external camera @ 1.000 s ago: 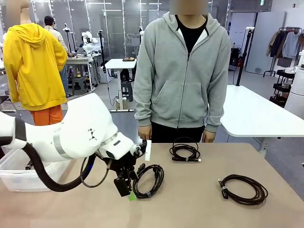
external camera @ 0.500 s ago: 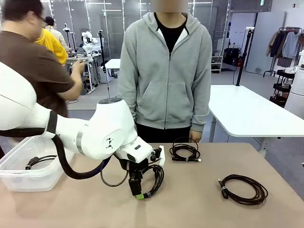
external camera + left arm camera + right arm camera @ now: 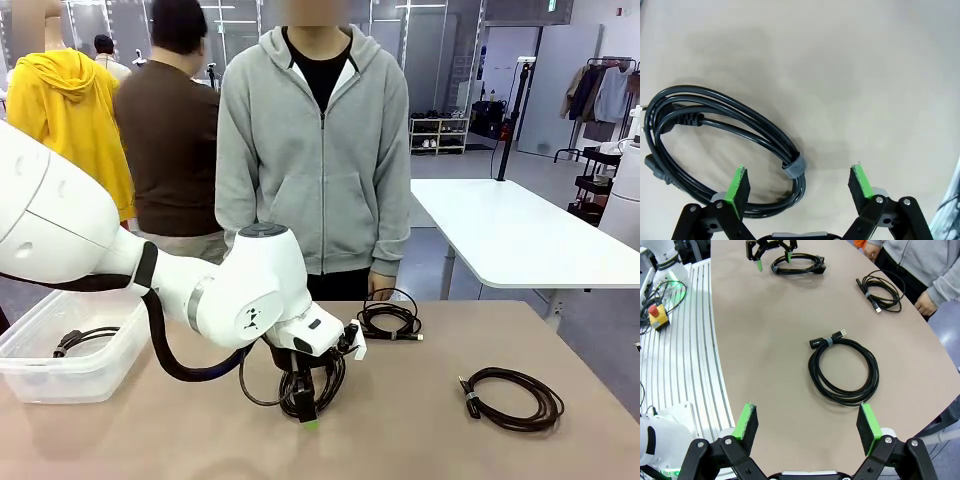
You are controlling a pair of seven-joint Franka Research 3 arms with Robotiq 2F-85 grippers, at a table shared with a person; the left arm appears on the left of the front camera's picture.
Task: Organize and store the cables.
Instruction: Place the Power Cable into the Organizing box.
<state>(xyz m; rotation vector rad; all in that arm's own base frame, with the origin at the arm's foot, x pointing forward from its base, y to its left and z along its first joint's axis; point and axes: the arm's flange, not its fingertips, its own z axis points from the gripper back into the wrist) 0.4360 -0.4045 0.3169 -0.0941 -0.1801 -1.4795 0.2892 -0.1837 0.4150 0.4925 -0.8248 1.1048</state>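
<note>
Our left end effector point(image 3: 798, 175) hangs low over the tan worktop point(image 3: 430, 440) with its jaws spread wide and nothing grasped. In the left wrist view the strapped bend of a coiled black cable point(image 3: 793, 166) lies between the two green pads, closer to the pad at lower left. We cannot tell whether either pad touches it. In the front view this coil sits just below centre, under the white wrist. Our right end effector point(image 3: 807, 415) is likewise released. It is held high above the worktop, with a second coiled cable point(image 3: 829, 342) lying flat in the middle of its frame. A third coil point(image 3: 390, 320) rests near the far edge, just in front of the hand point(image 3: 382, 288) of a person in a grey hoodie point(image 3: 320, 170). At the left edge of the front view stands a clear plastic bin point(image 3: 50, 378), and we see one more black cable point(image 3: 80, 338) inside it.
</note>
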